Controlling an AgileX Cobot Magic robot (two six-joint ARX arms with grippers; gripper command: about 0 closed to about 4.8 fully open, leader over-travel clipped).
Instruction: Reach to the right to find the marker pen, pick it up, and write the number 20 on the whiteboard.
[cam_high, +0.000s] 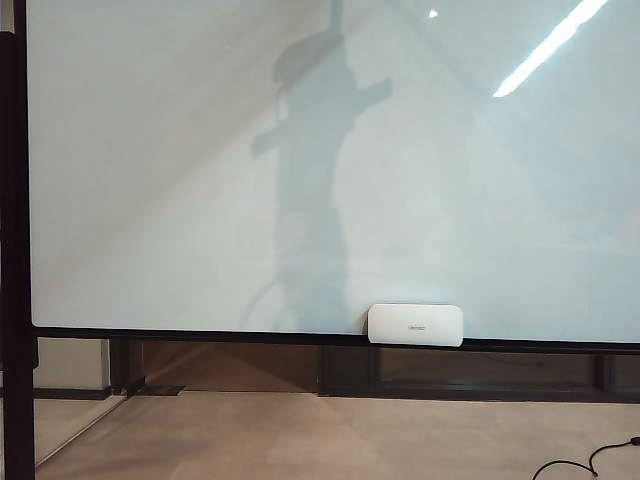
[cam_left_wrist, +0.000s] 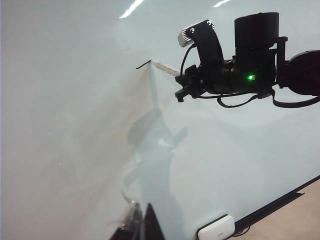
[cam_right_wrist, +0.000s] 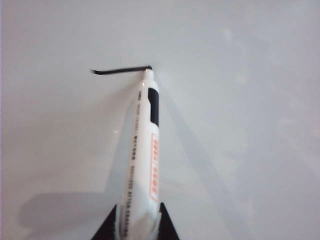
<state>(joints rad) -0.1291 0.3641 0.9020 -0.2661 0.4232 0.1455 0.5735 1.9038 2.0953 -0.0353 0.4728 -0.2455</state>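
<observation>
One marker pen (cam_right_wrist: 142, 165), clamped in the right gripper (cam_right_wrist: 136, 225), tip touching the whiteboard (cam_high: 150, 200) beside one short black stroke (cam_right_wrist: 120, 70); board otherwise bare. Left gripper (cam_left_wrist: 137, 227) low, its opening unreadable

Office or lab, framed whiteboard (cam_high: 300, 150), reflected ceiling strip lights (cam_high: 550, 45)

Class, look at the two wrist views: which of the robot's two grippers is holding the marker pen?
The right gripper: its fingers clamp the white marker pen, tip on the whiteboard by a short black stroke. The left gripper holds nothing.
</observation>
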